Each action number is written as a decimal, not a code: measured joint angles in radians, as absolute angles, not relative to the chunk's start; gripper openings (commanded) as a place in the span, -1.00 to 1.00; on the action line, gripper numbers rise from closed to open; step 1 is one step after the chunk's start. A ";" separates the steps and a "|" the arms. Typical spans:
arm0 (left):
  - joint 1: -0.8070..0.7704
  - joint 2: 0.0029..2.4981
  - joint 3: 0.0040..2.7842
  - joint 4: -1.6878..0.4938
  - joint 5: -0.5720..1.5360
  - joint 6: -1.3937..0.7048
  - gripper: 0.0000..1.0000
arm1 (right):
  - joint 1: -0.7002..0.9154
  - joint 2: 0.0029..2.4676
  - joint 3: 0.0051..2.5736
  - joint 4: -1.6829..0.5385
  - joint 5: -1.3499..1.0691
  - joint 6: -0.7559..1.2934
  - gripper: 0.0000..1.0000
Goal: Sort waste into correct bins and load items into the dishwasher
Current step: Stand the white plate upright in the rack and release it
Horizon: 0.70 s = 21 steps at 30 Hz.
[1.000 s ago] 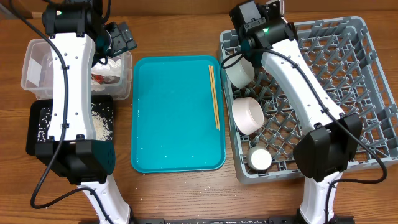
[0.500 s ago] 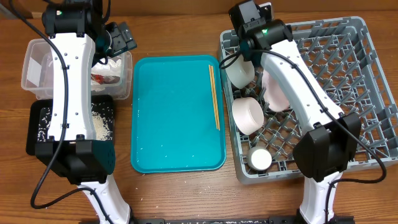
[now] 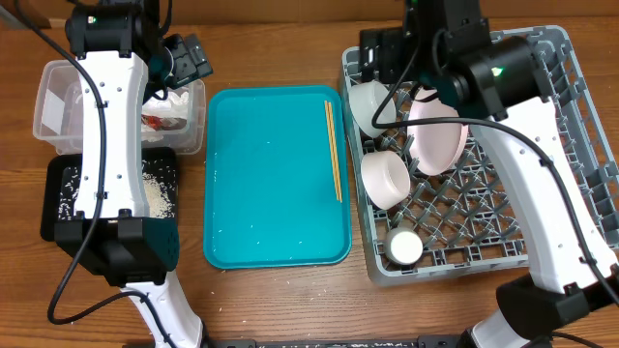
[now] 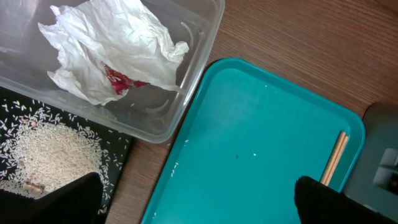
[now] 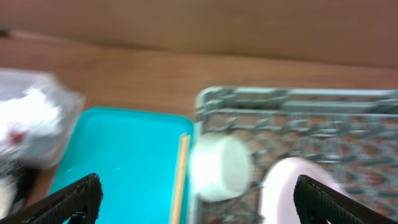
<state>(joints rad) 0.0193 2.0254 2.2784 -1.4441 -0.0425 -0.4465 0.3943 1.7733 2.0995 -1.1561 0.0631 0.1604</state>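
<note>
My right gripper (image 3: pixel 387 58) hangs open and empty, raised over the back left corner of the grey dishwasher rack (image 3: pixel 571 145). A pale pink plate (image 3: pixel 437 140) stands on edge in the rack beside two white bowls (image 3: pixel 372 106) and a small white cup (image 3: pixel 404 247). Two chopsticks (image 3: pixel 333 150) lie on the teal tray (image 3: pixel 276 174). My left gripper (image 4: pixel 196 186) is open and empty, high above the gap between the teal tray and the clear tub (image 4: pixel 186 106). The tub holds the crumpled napkin (image 4: pixel 118 50). Rice (image 4: pixel 46 149) lies in the black tray (image 4: pixel 118 168).
The clear tub and black tray sit one behind the other at the table's left edge. The teal tray fills the middle. The rack takes up the right side. A few stray rice grains (image 4: pixel 175 165) lie on the teal tray.
My right gripper opened and let go of the pink plate, which now stands in the rack. The right arm lifted up and its gripper swung left. The left arm has not moved.
</note>
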 measured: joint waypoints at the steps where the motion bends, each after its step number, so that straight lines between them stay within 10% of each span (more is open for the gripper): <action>1: 0.019 2.025 2.278 -1.444 -0.042 -0.447 1.00 | 0.394 1.780 2.096 -1.164 0.031 0.165 1.00; 21: 0.019 2.025 2.278 -1.445 -0.034 -0.435 1.00 | 0.400 1.799 2.019 -1.181 -0.165 0.258 1.00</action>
